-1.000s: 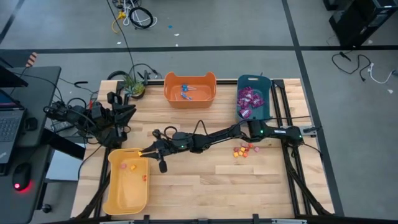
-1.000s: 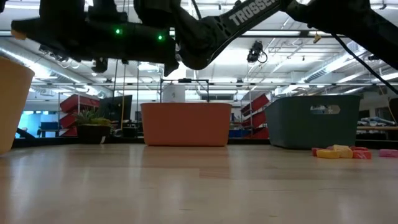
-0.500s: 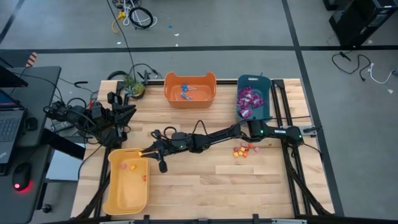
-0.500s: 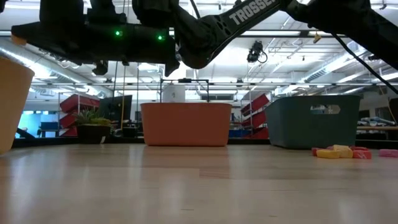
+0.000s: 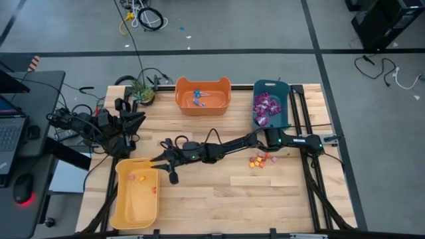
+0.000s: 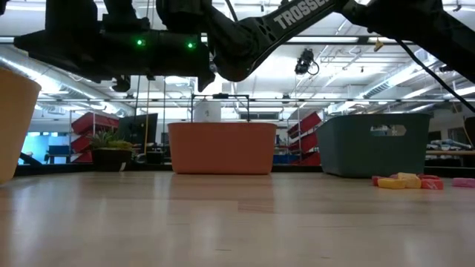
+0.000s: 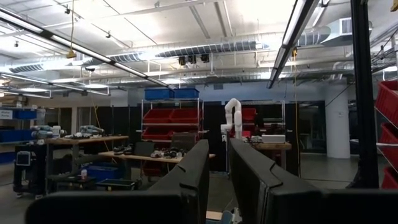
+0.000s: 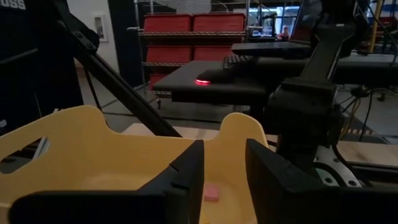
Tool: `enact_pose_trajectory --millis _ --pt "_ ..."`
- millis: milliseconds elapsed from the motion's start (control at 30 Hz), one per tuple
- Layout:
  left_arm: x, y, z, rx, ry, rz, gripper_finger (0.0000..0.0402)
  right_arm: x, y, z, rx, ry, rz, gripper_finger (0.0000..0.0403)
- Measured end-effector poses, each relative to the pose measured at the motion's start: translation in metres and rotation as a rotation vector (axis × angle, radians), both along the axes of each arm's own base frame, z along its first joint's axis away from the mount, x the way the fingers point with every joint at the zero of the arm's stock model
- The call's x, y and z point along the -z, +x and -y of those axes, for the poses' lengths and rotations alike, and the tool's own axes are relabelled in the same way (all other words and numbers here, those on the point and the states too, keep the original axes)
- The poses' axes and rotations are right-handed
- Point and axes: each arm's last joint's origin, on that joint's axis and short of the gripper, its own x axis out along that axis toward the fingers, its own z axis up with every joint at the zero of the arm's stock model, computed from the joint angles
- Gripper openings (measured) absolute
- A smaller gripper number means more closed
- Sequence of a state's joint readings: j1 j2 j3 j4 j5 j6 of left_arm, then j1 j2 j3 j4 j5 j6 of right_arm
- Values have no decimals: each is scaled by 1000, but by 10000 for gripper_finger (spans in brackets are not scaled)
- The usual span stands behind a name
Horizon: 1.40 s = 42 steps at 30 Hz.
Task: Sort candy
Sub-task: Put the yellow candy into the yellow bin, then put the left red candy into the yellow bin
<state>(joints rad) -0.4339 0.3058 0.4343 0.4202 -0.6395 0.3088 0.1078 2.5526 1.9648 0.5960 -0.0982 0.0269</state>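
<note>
The right pincer (image 5: 155,161) hangs spread over the yellow bin's (image 5: 126,216) rim, a pink candy (image 8: 212,192) lying farther off on the bin floor, likely dropped there for sorting.

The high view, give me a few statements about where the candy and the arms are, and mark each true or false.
1. The right end effector is at the yellow bin's rim. True.
2. The purple packets lie in the orange bin. False: they are in the teal bin.
3. Small loose pieces lie on the table. True.
4. The yellow bin has no candy in it. False: a few small pieces lie inside.
5. The left end effector works over the teal bin. False: it waits at the table's left edge.
</note>
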Motion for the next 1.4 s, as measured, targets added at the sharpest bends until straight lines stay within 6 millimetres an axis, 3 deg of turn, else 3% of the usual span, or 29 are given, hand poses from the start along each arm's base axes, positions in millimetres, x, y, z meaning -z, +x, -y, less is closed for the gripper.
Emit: enact_pose_trajectory --millis 367,667,833,1033,1400 --pt "0 0 0 1 0 0 67 -3 -1 0 1 -31 -1 126" --pt "3 1 1 2 10 -30 67 -44 -17 -4 -13 -159 -206 125" --pt "0 0 0 31 -59 16 67 -69 -44 -9 25 -257 -468 123" --pt "-1 0 0 49 -57 30 67 -75 -83 -17 134 -350 -818 122" --pt "0 0 1 50 -53 24 67 -87 -156 -36 231 -361 -1127 122"
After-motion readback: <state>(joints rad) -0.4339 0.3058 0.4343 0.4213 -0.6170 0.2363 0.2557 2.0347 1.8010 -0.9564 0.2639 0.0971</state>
